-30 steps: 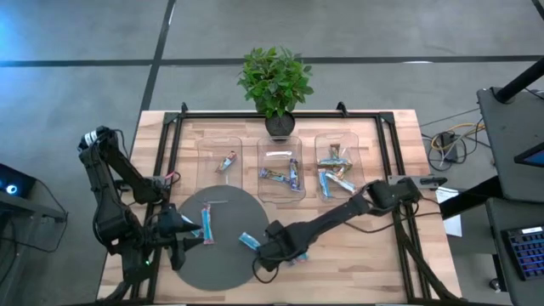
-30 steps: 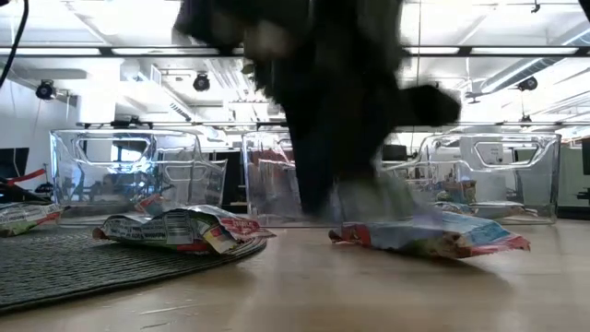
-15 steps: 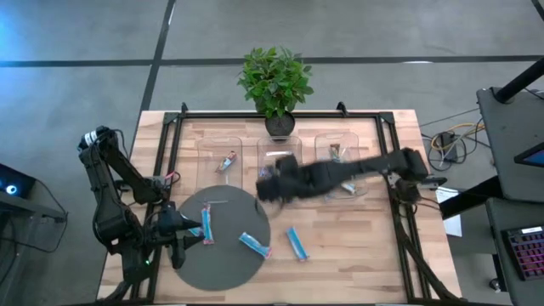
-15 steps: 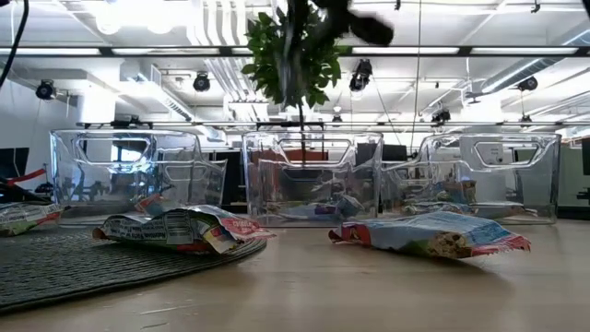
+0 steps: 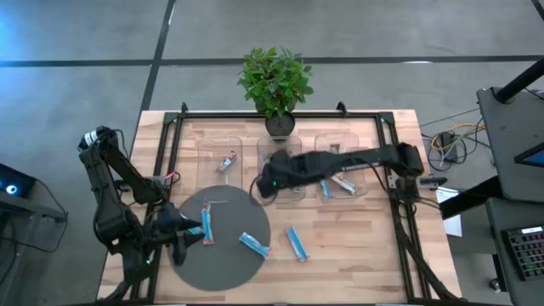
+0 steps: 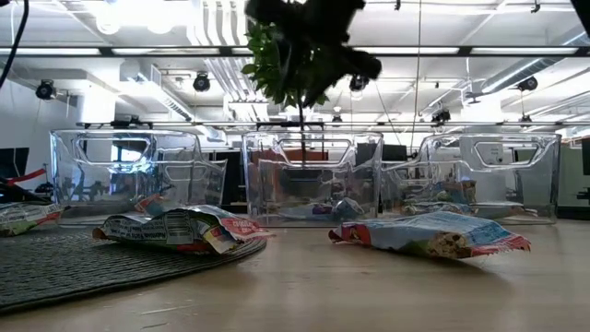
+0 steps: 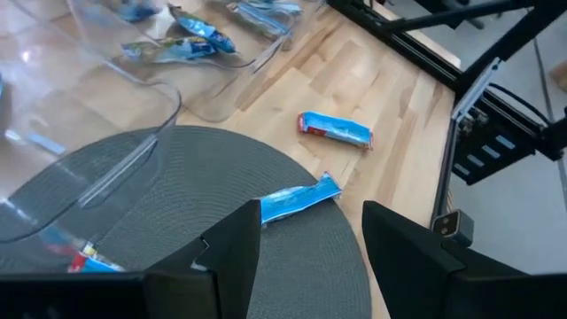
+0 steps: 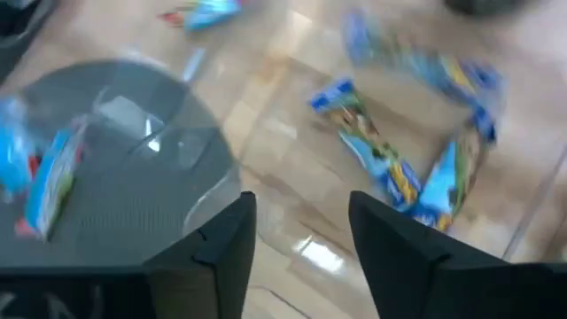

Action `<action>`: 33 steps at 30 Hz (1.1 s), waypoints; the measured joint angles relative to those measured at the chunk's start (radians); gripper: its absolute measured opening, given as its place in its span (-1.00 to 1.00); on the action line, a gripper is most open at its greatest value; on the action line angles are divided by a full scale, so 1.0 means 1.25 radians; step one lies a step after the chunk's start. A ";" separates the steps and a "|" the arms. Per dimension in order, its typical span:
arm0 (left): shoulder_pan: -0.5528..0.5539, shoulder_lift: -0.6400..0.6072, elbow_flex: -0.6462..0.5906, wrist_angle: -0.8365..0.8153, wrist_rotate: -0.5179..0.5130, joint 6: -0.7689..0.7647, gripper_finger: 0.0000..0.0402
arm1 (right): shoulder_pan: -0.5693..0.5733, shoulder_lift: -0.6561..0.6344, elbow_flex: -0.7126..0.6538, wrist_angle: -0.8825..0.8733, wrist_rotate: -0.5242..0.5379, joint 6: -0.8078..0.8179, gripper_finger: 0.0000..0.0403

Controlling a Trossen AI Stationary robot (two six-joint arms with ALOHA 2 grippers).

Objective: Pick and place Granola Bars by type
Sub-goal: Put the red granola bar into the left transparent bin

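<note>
My right gripper (image 5: 265, 184) is open and empty, up above the middle clear tray (image 5: 292, 194); in its wrist view (image 8: 301, 239) several blue and multicoloured bars (image 8: 399, 173) lie in that tray. My left gripper (image 5: 185, 238) is open and empty at the left edge of the round dark mat (image 5: 223, 270). A blue bar (image 5: 206, 225) lies flat on the mat. A second blue bar (image 5: 253, 245) lies at the mat's right edge and also shows in the left wrist view (image 7: 299, 199). A third blue bar (image 5: 297, 242) lies on the bare wood (image 7: 335, 130).
Three clear trays stand in a row at the back: the left tray (image 5: 223, 146) holds one bar (image 5: 227, 161), the right tray (image 5: 357, 146) several bars. A potted plant (image 5: 274, 81) stands behind them. Black frame rails (image 5: 170, 144) run along the table's sides.
My right gripper has swung up from just above the table near its front edge, by the blue bars, toward the far edge, and now hangs over the middle tray. The blue bar that the arm covered on the wood now shows. My left arm has kept still.
</note>
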 joint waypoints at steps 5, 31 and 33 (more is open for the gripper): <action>0.004 -0.009 -0.031 -0.002 -0.003 -0.104 -0.10 | 0.099 -0.001 0.042 0.000 0.064 -0.227 -0.06; 0.059 -0.002 -0.249 0.167 0.482 0.455 -0.11 | 0.224 -0.011 0.055 -0.342 0.072 -0.183 -0.05; 0.061 -0.002 -0.241 0.099 0.476 0.537 -0.11 | 0.224 -0.011 0.055 -0.349 0.072 -0.190 -0.05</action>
